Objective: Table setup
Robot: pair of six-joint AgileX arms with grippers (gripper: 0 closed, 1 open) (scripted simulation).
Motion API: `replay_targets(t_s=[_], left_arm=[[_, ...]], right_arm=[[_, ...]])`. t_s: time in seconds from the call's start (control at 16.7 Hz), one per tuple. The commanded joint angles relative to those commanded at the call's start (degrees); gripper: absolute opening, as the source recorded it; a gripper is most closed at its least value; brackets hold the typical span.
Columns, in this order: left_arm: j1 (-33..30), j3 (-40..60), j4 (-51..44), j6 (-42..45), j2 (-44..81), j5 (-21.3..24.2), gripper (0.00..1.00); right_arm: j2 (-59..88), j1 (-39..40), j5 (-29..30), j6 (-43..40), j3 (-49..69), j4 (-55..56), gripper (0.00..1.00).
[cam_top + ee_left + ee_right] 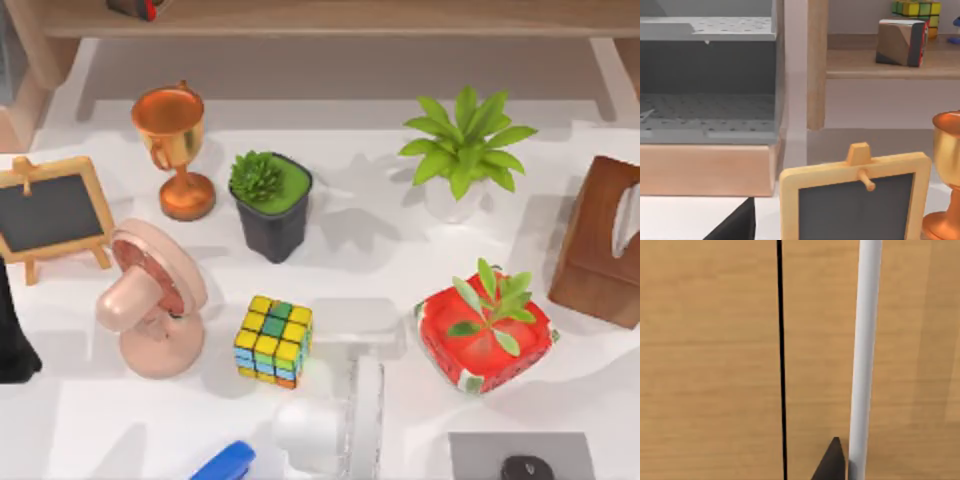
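Observation:
Across the white table (380,250) stand a copper trophy (172,145), a small wood-framed chalkboard (50,212), a pink desk fan (150,300), a colour cube (273,341), a succulent in a black pot (271,203), a leafy plant in a white pot (462,150) and a red watermelon-pattern planter (485,330). My left arm (12,340) is at the table's left edge, just in front of the chalkboard. The left wrist view faces the chalkboard (855,200) and the trophy (945,170) from close by. A dark tip of my right gripper (832,462) hangs before a wooden panel (710,360).
A brown tissue box (605,240) stands at the right edge. Along the front are a blue object (225,463), a white object (315,425) and a grey mat with a black item (525,466). A wooden shelf (890,62) behind the table holds a second cube (917,9) and a block (901,42).

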Motion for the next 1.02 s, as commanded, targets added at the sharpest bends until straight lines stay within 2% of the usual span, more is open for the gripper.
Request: replay_targets(t_s=[0.3, 0.48, 1.02], left_arm=[[0.0, 0.0, 0.0, 0.0, 0.0, 0.0, 1.0], [0.0, 0.0, 0.0, 0.0, 0.0, 0.0, 1.0], [0.0, 0.0, 0.0, 0.0, 0.0, 0.0, 1.0]], right_arm=[[0.4, -0.2, 0.2, -1.0, -1.5, -1.0, 1.0], [-4.8, 1.2, 1.4, -5.0, -5.1, -4.3, 1.0], [-43.3, 9.0, 8.4, -32.4, -26.7, -23.3, 1.0]])
